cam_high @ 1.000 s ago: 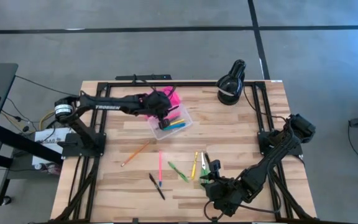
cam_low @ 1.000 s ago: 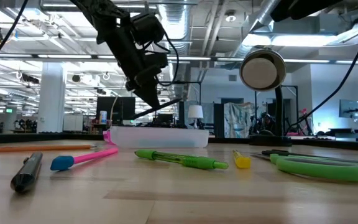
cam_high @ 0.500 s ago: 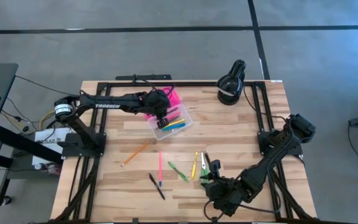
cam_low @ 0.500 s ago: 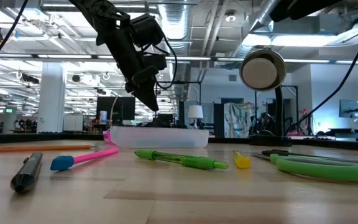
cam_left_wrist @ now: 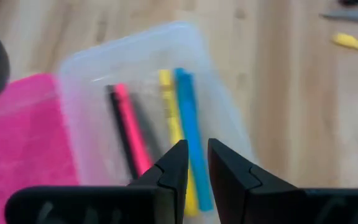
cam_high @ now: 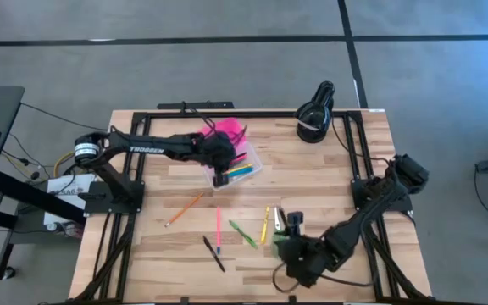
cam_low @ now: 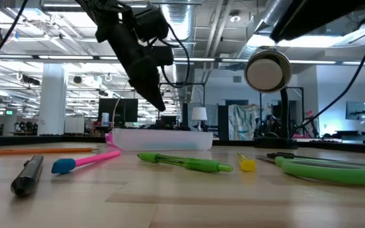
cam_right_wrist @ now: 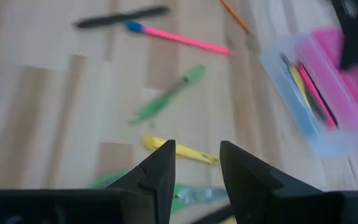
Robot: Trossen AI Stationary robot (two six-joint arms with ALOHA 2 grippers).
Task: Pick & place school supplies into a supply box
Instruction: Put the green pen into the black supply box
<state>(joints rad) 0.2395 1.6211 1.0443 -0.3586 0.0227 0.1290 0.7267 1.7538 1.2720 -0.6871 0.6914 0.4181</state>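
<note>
Pink lid [cam_high: 228, 131] folded back flat behind the supply box [cam_left_wrist: 73, 99], leaving the clear tray open from above. Already lying lengthwise inside, side by side: pink pen [cam_left_wrist: 131, 140], yellow pen [cam_left_wrist: 171, 121], blue pen [cam_left_wrist: 190, 130], plus something dark.

Left end effector [cam_left_wrist: 194, 146] poised directly over the tray, fingers parted only narrowly, nothing between them. Probably a drop-off pose: low enough that a pen falls in without bouncing out.

Right end effector [cam_right_wrist: 196, 149] held well up at the near side of the bench [cam_high: 155, 178], jaws apart and empty, above the green-handled scissors [cam_low: 325, 171]. Likely lining up the next grasp.

Still loose on the wood between the arms, well apart from the box: yellow marker [cam_high: 266, 224], green pen [cam_high: 243, 233], pink-and-blue pen [cam_high: 219, 229], black pen [cam_high: 213, 252], orange pencil [cam_high: 184, 209].
</note>
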